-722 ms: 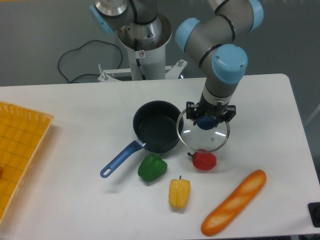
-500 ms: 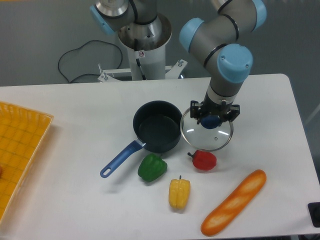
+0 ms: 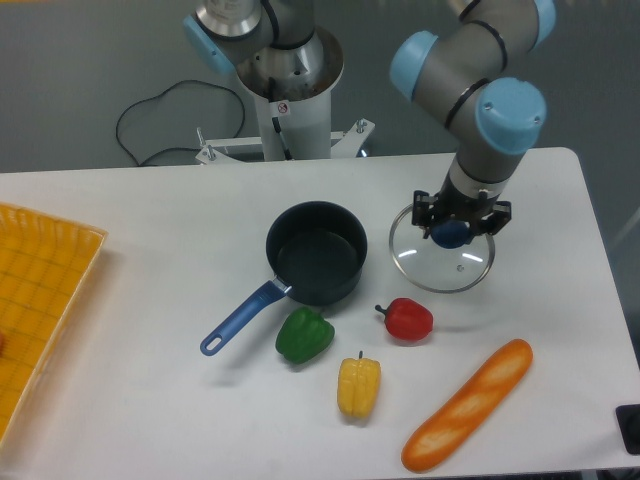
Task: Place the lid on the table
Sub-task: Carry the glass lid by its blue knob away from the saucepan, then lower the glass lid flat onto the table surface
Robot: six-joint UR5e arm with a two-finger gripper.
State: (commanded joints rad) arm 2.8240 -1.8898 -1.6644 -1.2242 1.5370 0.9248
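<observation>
So the round clear glass lid with the thin metal rim and dark blue knob (image 3: 441, 258) sits to the right of the dark blue saucepan with the blue handle (image 3: 315, 263), apart from it, over the white surface (image 3: 150, 220). The lid isn't touching the surface, it's held up above it. The tool (image 3: 459, 226) comes straight down from above and is clenched on the lid's knob, one finger on each side.

In front of the lid there's a red bell pepper (image 3: 406, 319), near but not touching. Further left are a green bell pepper (image 3: 304, 336) and a yellow bell pepper (image 3: 359, 386). A long baguette (image 3: 467, 404) lies diagonally at front right. A yellow grid-patterned tray (image 3: 40, 300) is at the far left edge.
</observation>
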